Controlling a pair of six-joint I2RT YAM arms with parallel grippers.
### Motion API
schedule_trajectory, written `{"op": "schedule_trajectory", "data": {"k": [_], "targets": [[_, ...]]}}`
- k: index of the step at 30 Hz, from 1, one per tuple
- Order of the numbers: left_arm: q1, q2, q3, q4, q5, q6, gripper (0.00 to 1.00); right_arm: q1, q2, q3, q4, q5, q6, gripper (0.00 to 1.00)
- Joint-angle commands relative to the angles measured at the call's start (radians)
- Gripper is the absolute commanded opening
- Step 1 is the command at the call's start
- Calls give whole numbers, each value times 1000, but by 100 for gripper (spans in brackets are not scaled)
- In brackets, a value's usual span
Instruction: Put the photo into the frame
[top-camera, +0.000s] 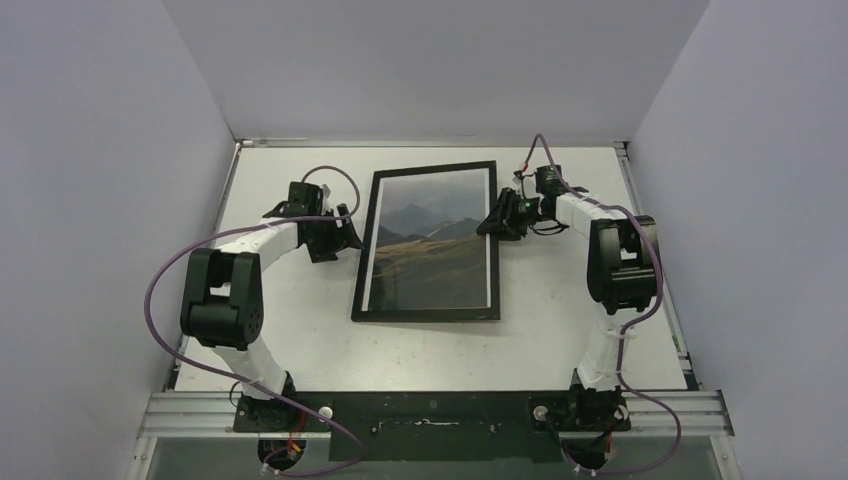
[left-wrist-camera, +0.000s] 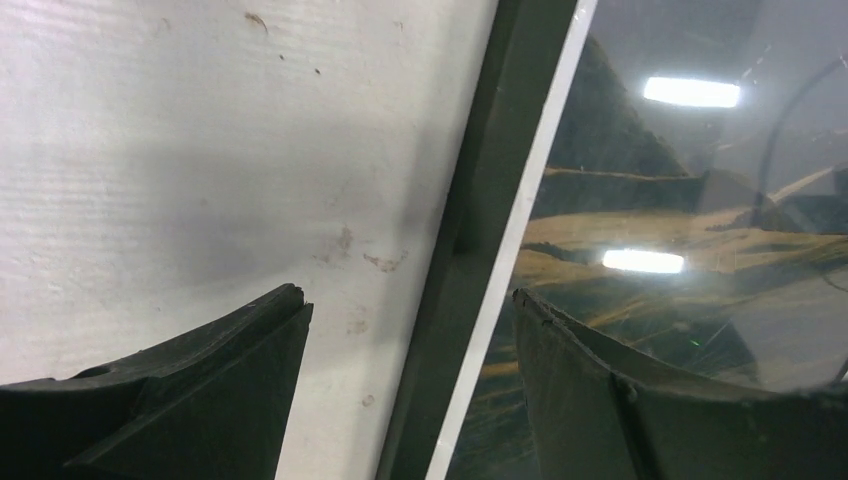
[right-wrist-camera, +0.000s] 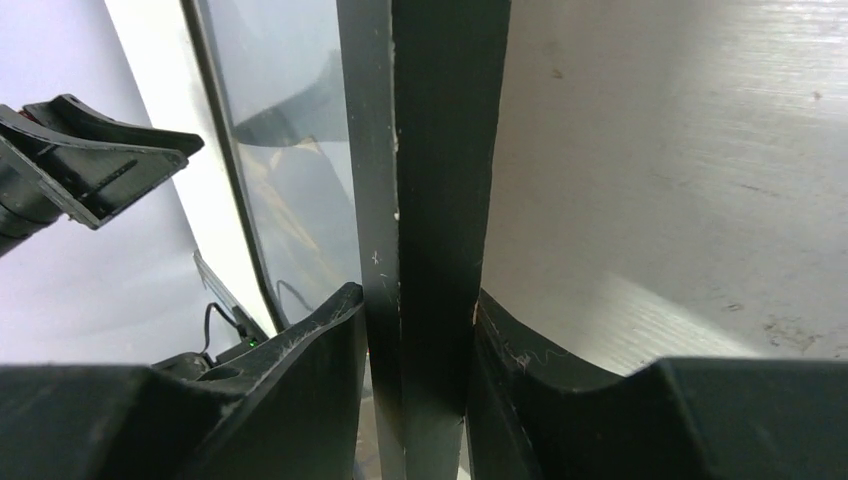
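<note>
- Fingers (right-wrist-camera: 300, 380) of the right gripper (right-wrist-camera: 418, 295) are closed on the thin black rim of the frame (top-camera: 425, 314). In the right wrist view one finger lies against each side of the rim, which runs straight up the middle of the picture.
- The finger at lower left of that view is on the photo side of the rim, and the one at lower right is on the table side.
- In the top view this gripper meets the frame's right-hand long side in its upper half, just right of the picture's centre.
- The left gripper (left-wrist-camera: 408, 295) is spread wide and grips nothing. In the left wrist view its fingers stand at lower left and lower right, with the rim running up between them, clear of both.
- Its lower-left finger is over the table (top-camera: 300, 345), and its lower-right finger is over the photo (top-camera: 430, 245).
- In the top view it is at the frame's left-hand long side, upper half, roughly level with the right gripper across the frame.
- The photo lies inside the frame, hills and mountains facing up, with its thin white border showing just inside the rim.
- The frame is in the middle of the top view on the white table, slightly skewed, its long sides running up the picture.
- Whether the gripped side is lifted off the table I cannot tell.
- Grey walls (top-camera: 100, 150) close off the table at the left, right and top of the picture.
- The arm bases are bolted to a black plate (top-camera: 430, 415) at the bottom.
</note>
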Motion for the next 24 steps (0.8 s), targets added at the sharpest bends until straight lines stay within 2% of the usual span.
{"op": "schedule_trajectory", "data": {"k": [1,5,8,15,21,24], "targets": [[24,63,88,23,55,57,71,-11,1,9,30,57,-72,35],[25,125,121,53,113,90,70,-28,22,16,32,69,-86,40],[25,161,144,68,133,97,70,-32,37,38,-13,100,-120,47],[26,213,166,108,178,55,70,-39,1,71,-118,268,-159,62],[27,210,173,88,130,43,70,-42,-22,64,-107,295,-120,64],[26,199,234,-15,51,42,70,-43,-79,32,-76,379,-52,63]]}}
